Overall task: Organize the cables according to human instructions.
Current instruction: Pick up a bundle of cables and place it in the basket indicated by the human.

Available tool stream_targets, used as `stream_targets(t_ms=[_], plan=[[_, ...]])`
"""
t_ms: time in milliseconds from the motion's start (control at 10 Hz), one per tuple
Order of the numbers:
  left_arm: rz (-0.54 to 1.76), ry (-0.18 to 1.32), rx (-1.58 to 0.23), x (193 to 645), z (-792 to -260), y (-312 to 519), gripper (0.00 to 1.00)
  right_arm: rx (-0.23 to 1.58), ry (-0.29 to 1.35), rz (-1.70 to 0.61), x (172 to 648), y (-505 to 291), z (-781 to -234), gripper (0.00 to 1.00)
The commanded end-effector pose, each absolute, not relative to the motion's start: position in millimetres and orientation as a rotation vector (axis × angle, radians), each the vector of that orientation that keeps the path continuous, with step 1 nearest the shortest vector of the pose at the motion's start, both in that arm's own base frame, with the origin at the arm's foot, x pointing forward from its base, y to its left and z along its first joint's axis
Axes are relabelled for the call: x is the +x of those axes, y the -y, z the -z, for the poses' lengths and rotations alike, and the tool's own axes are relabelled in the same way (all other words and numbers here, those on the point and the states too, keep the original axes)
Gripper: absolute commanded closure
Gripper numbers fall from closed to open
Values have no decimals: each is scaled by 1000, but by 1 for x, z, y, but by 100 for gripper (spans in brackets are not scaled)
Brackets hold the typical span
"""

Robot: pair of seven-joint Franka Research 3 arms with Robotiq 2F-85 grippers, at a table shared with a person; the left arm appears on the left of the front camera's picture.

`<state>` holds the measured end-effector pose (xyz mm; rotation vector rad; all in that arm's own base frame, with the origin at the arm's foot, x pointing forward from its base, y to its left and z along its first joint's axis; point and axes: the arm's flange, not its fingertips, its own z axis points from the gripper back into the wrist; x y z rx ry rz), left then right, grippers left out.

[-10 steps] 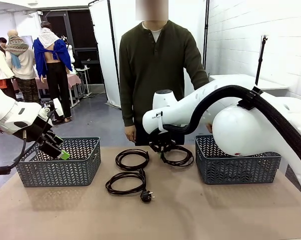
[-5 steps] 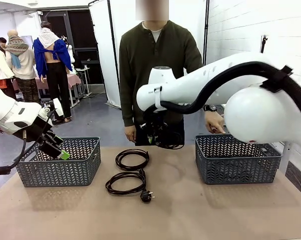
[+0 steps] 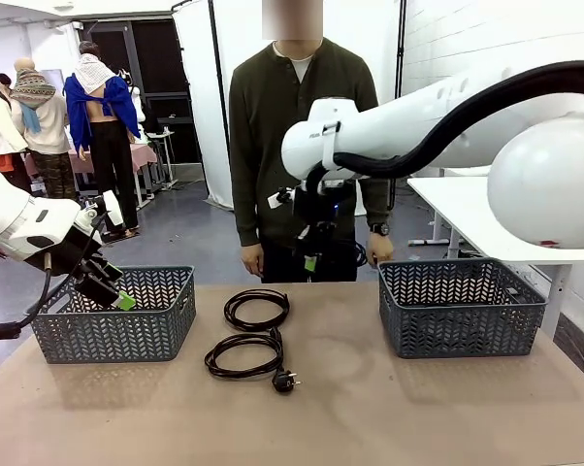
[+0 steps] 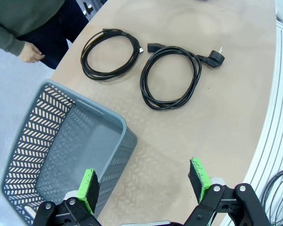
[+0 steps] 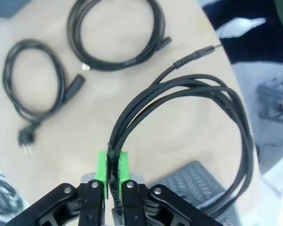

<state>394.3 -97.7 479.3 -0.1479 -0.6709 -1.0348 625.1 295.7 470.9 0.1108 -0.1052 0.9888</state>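
Green pads (image 5: pixel 102 167) of the right hand (image 5: pixel 112 165) are pinching a black braided cable (image 5: pixel 132 113), which is hanging above the tabletop (image 3: pixel 370 408) before the person (image 3: pixel 292 146). The left hand (image 4: pixel 144 181) is hovering spread over a grey basket (image 4: pixel 33 141). A far coil (image 3: pixel 256 309) and a near coil (image 3: pixel 243 354) are lying mid-tabletop.

Front across table (image 3: pixel 408 417); wrist views overhead, same cables (image 3: pixel 285 382).
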Motion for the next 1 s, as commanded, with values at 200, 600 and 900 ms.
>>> stream_targets(t_ms=[200, 600, 900], plan=[[1030, 672, -160, 392, -476, 95, 0, 113, 59, -1191, 626, -251, -489, 100], [1030, 672, -160, 392, -476, 95, 0, 101, 62, -1179, 628, -249, -489, 100], [1030, 672, -160, 392, -476, 95, 0, 101, 62, -1179, 628, -249, -489, 100]])
